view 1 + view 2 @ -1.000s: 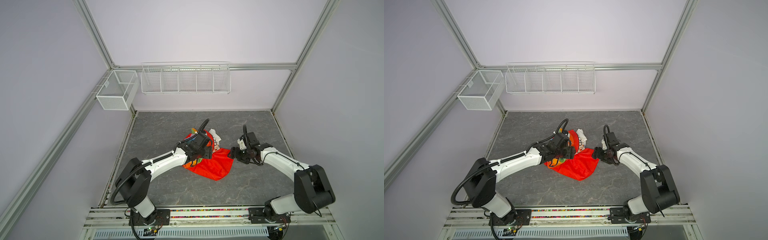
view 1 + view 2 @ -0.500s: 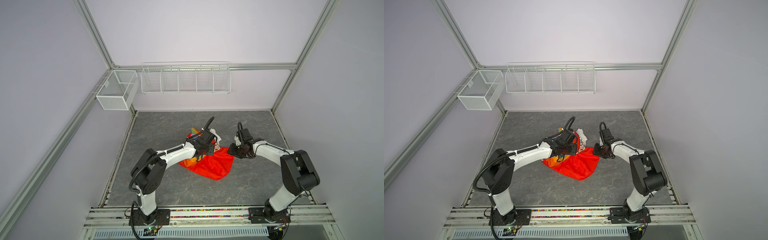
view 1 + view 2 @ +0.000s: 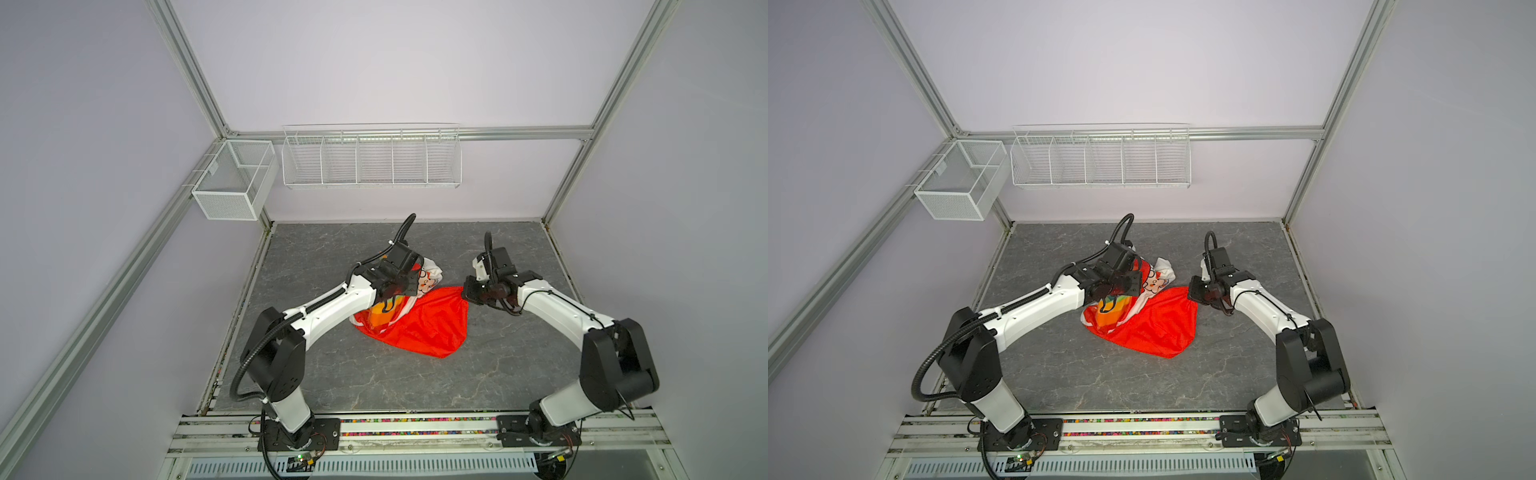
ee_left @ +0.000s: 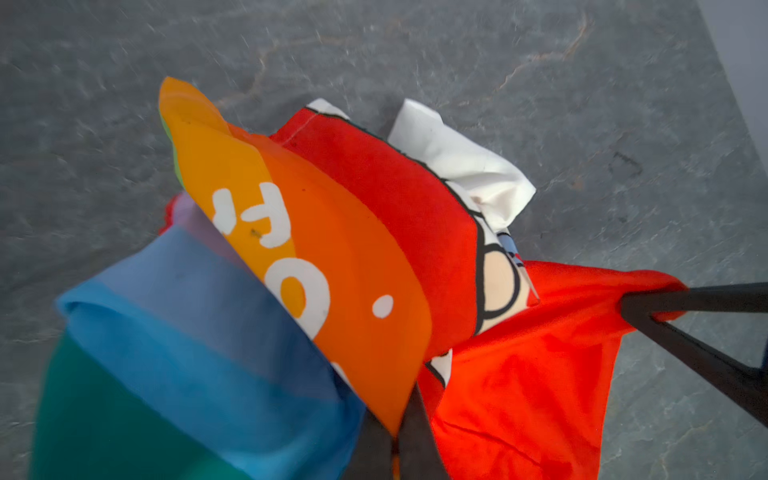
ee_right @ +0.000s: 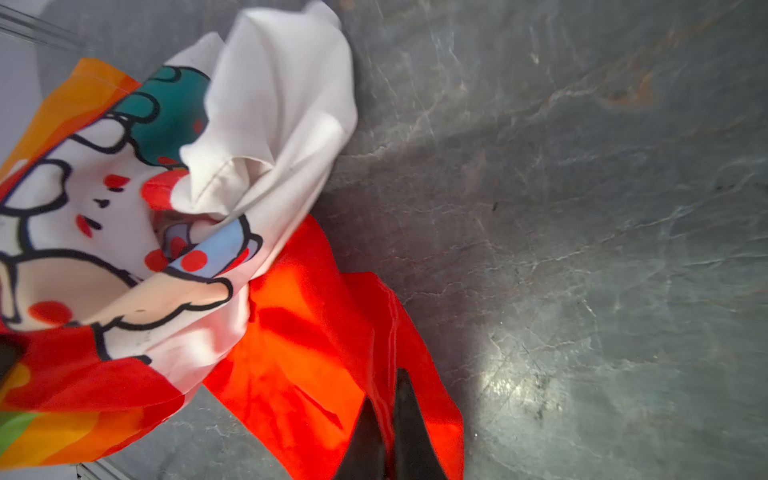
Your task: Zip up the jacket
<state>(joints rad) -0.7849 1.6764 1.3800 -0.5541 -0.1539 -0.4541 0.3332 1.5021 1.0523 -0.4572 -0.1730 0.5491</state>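
jacket [image 3: 428,328]: thin smooth cloth, red part catching a faint sheen | lining [image 5: 270,104]: white cloth, matt, creased | table [image 3: 374,374]: grey stone-look, veined, mostly dull | wire basket [image 3: 372,158]: white-coated metal | left arm [image 3: 332,305]: glossy white shell, and fingers [image 5: 409,424] matt black

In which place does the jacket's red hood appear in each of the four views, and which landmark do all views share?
In a top view: the red hood lies just below the centre, slightly right.
In a top view: just below the centre.
Left wrist: beside the rainbow stripes, its corner pinched by the right gripper.
Right wrist: beside the cartoon lining, clamped in the right gripper.
Shared landmark: the white lining fold, next to the hood in all four.
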